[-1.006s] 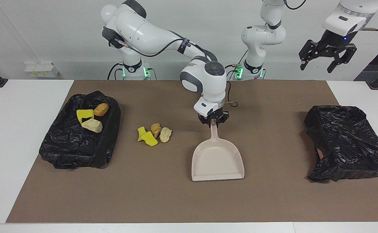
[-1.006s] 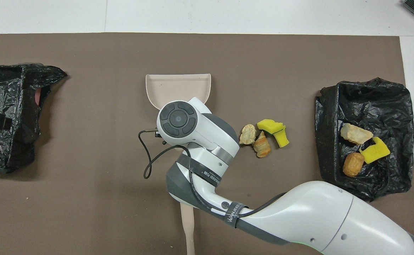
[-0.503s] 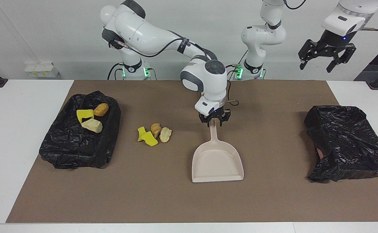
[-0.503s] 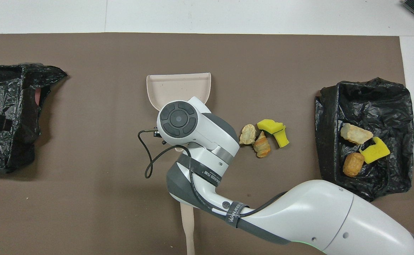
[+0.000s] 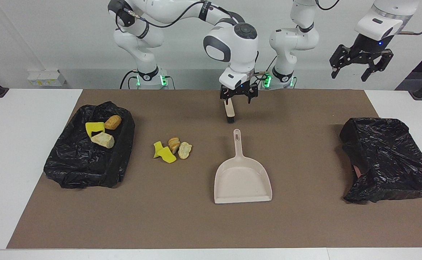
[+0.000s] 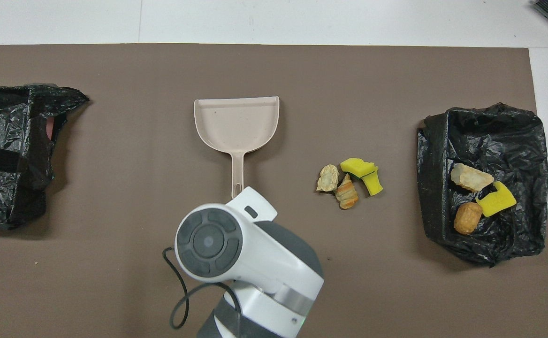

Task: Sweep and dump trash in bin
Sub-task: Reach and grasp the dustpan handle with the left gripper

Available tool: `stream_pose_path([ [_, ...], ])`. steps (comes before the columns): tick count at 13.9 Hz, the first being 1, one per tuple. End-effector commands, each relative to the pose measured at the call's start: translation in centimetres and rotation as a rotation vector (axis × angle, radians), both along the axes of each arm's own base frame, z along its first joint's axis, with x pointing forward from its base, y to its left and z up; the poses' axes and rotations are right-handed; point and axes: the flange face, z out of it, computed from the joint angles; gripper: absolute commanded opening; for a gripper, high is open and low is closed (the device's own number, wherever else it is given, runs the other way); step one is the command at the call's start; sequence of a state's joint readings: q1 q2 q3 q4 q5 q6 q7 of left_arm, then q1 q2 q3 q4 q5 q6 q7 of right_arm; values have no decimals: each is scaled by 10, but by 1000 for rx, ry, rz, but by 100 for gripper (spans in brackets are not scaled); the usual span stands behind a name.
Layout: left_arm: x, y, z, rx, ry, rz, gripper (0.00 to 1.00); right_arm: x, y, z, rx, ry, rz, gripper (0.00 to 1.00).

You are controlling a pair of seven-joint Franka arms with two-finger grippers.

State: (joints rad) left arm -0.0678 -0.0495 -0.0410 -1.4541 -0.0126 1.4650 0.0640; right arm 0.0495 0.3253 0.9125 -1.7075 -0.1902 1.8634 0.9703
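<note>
The white bench [image 5: 16, 144] carries a brown mat [image 5: 182, 224] with a black-bagged bin at each end. The bin at the right arm's end [image 5: 70, 169] already holds three pieces: a yellow scrap, a brown lump and a beige lump. The bin at the left arm's end [image 5: 388, 162] sags, and no trash shows in it.

A second ago the right hand [image 5: 239, 96] was clamped on the handle of the dustpan [image 5: 242, 180]. It has since let go, lifted and drawn back toward the robots, and its fingers now stand apart with nothing between them. The pan lies flat on the mat, empty, with its mouth pointing away from the robots. The hand now hangs over a small brush [image 5: 229, 110], which sits nearer to the robots than the pan's handle. I judge the pan is parked and the brush is the next pickup.

The left hand [image 5: 357, 66] waits high over its own end of the bench, released and empty.

The loose trash [image 5: 173, 147], two yellow scraps and two tan lumps, lies in a tight cluster between the dustpan and the fuller bin, unswept.

Only the facing view shows the brush and both hands. From overhead the right wrist hides the brush, but the pan's empty floor reads plainly there.
</note>
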Motion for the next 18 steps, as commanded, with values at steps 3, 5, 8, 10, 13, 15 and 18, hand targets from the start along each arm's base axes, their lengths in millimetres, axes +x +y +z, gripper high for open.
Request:
stream_pose_path([
  [3,13,-65,-63,-11,-44,63,100,-96,-34,-31,0,76,126,100],
  [5,19,-102,-106,-24,-50,80,100,-129,-49,-43,42,96,134,100],
  [8,7,-156,-178,-36,-53,40,100,-154,-63,-65,88,104,158,100],
  [10,6,-182,-213,-47,-28,52,100,-157,-62,-76,98,97,147,100],
  [13,9,-233,-268,-37,-43,76,100,-163,-59,-94,112,90,152,100],
  [15,5,-258,-293,-18,-53,92,100,-164,-53,-97,135,74,162,100],
  [18,0,-285,-320,-55,-57,91,100,-174,-44,-104,152,68,195,100],
])
